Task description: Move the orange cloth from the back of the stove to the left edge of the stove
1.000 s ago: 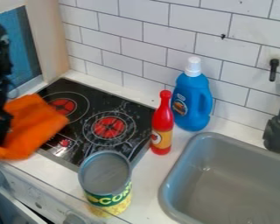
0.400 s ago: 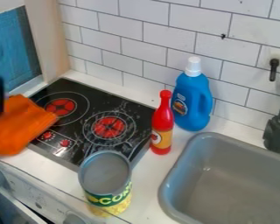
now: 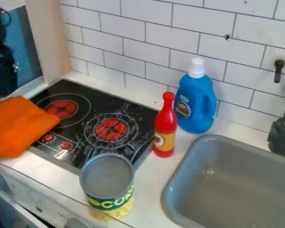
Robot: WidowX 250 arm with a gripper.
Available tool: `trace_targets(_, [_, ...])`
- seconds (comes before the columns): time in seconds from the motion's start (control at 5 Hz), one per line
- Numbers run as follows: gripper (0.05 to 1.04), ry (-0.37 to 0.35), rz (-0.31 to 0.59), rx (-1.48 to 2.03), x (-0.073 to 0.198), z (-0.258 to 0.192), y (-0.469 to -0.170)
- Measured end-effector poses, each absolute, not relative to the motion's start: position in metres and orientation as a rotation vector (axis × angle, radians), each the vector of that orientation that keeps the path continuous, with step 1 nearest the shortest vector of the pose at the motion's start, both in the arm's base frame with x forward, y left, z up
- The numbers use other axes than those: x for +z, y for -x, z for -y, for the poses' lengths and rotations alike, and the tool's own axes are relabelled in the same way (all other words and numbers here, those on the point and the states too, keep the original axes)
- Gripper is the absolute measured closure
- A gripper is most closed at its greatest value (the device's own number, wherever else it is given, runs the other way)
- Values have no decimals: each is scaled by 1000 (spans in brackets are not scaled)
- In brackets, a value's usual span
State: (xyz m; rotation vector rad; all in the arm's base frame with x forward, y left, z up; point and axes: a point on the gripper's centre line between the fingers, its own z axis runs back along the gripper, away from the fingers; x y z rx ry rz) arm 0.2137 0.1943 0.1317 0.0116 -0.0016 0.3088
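The black gripper (image 3: 6, 87) hangs at the left edge, just above the upper left part of an orange cloth (image 3: 18, 127). That cloth lies over the left corner of the black stove top (image 3: 76, 133) and the counter beside it. Whether the gripper touches the cloth I cannot tell. Near the stove's right corner a red bottle (image 3: 165, 129) stands upright, with a blue detergent bottle (image 3: 196, 100) with a white cap behind it. A corn can (image 3: 108, 185) stands upright at the stove's front corner.
A grey sink (image 3: 228, 187) takes up the lower right, with a black faucet (image 3: 282, 136) at its back edge. White tiled wall (image 3: 151, 40) runs behind the counter, and a pale wooden panel (image 3: 48, 38) rises at the left.
The orange cloth moved left, uncovering more of the stove, and now lies flatter. The gripper first went left with it, then came up and slightly back into view. Bottles and can have stayed put.
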Motion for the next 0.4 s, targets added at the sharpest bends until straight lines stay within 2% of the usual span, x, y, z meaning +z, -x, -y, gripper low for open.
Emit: trace_targets(0.4, [83, -63, -29, 144, 141, -175, -204])
